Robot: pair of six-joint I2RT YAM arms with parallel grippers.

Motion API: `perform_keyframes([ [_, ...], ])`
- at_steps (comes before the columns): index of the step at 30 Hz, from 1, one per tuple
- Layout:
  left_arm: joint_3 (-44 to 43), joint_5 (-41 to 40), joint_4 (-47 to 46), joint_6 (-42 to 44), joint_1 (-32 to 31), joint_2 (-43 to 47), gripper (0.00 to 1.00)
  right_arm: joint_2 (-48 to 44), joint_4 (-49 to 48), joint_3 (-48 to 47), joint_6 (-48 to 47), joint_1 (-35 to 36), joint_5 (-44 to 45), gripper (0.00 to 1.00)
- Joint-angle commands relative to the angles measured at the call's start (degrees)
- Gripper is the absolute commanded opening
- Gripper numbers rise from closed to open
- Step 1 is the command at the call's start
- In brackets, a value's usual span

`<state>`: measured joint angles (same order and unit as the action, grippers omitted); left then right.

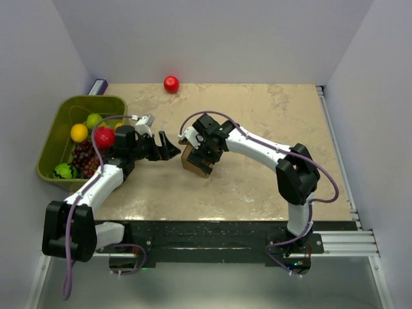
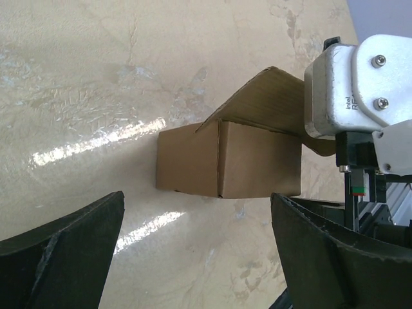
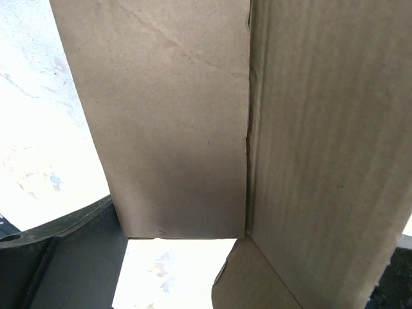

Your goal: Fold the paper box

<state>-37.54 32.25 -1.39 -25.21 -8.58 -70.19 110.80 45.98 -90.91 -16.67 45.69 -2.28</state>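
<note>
- Top view: the paper box (image 1: 195, 162) stands mid-worktop (image 1: 270, 187), only partly formed, with the right pincer (image 1: 207, 153) sitting over its top. I cannot tell here whether that pincer grips a wall. The left pincer (image 1: 166, 147) hovers just beside the box, spread wide and holding nothing. If the right arm bears down off-centre, the light box could skid or tip toward the left arm. The green bin (image 1: 48, 138) is well apart and poses no hazard.
- Left wrist view: both dark fingers (image 2: 64, 248) frame the box, with a gap on either side. One flap (image 2: 270, 96) stands up slanted beneath the right arm's white housing (image 2: 357, 77). Advancing from here risks knocking that housing, or shoving the box rather than bracing it.
- Right wrist view: cardboard fills the frame, two panels meeting at a seam (image 3: 248, 129) that looks slightly parted. Both fingers show, set well out to the sides, so the grip stays uncertain. Hard pressure could crease a panel wrongly or split the seam, and this camera sees too little to catch a slip.
</note>
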Motion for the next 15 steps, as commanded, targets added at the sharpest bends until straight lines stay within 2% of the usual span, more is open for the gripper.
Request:
perform_keyframes([
  [1,-4.73,-1.83,-0.2,3.67,-1.7,-0.73,1.0,-4.1,-4.57,2.58,0.05,-0.08,0.44,0.98],
  [8,-10.88,-7.72,0.6,11.32,-6.01,-5.03,1.0,-5.16,-6.6,3.9,-0.12,-0.08,0.0,0.87],
  [11,-14.05,-9.13,1.3,14.39,-7.68,-8.72,0.97,-5.77,-6.34,3.99,-0.38,-0.08,-0.35,0.87],
  [15,-15.02,-11.24,2.88,16.59,-10.31,-10.84,0.93,-6.65,-7.04,4.61,-0.3,-0.08,-0.53,0.8],
])
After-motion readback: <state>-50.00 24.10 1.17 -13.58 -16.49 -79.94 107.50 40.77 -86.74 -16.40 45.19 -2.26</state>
